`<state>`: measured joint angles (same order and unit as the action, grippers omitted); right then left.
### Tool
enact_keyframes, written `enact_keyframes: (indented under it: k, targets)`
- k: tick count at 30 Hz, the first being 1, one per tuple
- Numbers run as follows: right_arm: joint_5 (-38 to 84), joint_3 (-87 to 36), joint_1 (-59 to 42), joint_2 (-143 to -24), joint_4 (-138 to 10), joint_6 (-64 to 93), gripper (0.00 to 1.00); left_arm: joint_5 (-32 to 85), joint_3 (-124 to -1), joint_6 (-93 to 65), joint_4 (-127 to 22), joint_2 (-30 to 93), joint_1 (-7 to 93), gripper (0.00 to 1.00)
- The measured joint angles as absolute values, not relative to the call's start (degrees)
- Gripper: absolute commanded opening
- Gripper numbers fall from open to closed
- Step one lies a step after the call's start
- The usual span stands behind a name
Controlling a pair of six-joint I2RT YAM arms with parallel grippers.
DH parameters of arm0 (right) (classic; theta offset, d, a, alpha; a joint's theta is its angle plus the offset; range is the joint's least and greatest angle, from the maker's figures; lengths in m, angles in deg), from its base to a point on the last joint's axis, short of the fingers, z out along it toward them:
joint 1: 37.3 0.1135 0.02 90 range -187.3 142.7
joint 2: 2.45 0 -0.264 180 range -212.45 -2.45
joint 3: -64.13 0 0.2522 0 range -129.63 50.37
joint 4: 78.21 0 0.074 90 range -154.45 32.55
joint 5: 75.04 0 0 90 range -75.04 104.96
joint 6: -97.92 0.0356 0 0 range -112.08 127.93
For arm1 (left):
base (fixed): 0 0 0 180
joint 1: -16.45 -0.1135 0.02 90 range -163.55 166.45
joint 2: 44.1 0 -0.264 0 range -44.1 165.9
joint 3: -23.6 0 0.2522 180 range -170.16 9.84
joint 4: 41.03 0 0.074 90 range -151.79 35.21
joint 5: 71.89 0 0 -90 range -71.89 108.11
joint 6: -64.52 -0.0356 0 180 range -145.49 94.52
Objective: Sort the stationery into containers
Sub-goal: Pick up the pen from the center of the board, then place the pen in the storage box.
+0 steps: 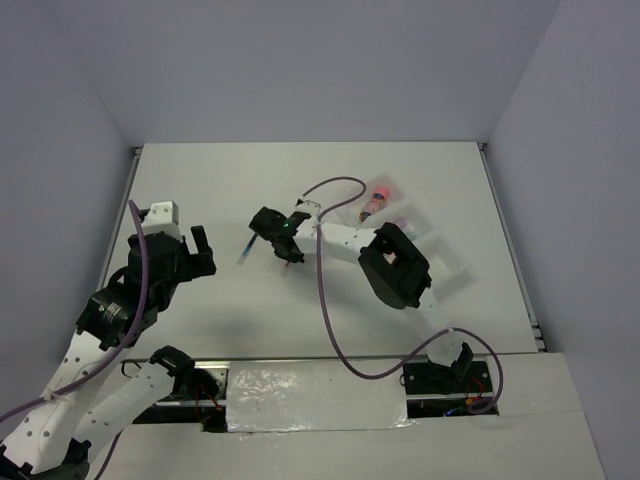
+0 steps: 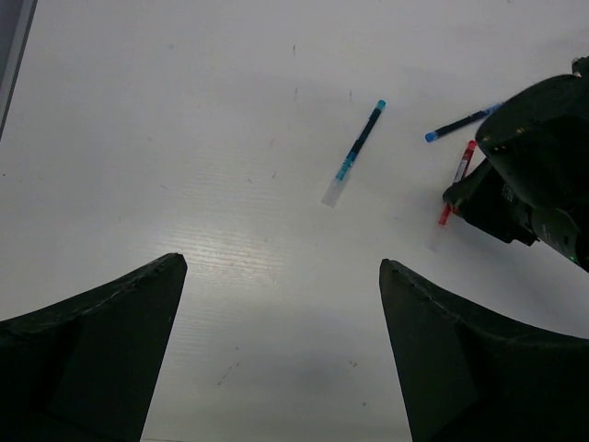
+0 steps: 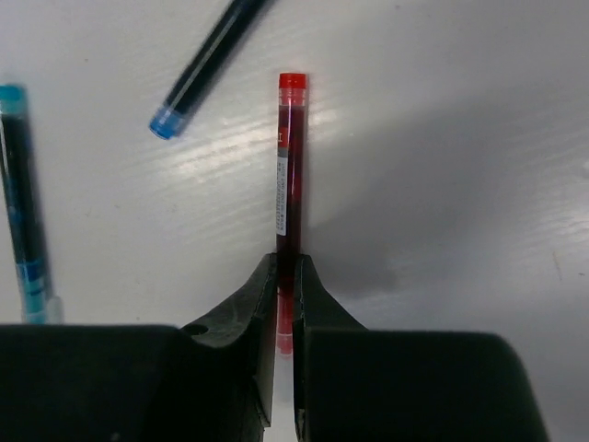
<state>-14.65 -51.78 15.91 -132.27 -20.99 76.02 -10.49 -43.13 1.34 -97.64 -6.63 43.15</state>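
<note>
Right claw (image 3: 285, 267) pressed together, pinching the near end of the red pen (image 3: 290, 166), which lies on the worktop (image 3: 442, 138). Dark-blue pen (image 3: 207, 64) just beside its far tip; teal pen (image 3: 20, 203) nearby. Left claw (image 2: 281, 276) spread wide, empty. Tray (image 1: 452, 262) to the right, pink cylinder (image 1: 378, 195) at its far end.

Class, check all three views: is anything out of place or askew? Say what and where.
Three pens lie outside the tray, at different angles on the table: a teal pen, a blue pen, and a red pen in the jaws of the right gripper. The tray sits skewed to the table's edges.
</note>
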Motion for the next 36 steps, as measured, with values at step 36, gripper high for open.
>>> enact_keyframes:
  k: [36]
  targets:
    - [-10.01,10.01,-23.69,-64.93,-33.51,43.41,0.08,-7.47,-43.13,-0.05,-97.01,0.83,43.15,0.99]
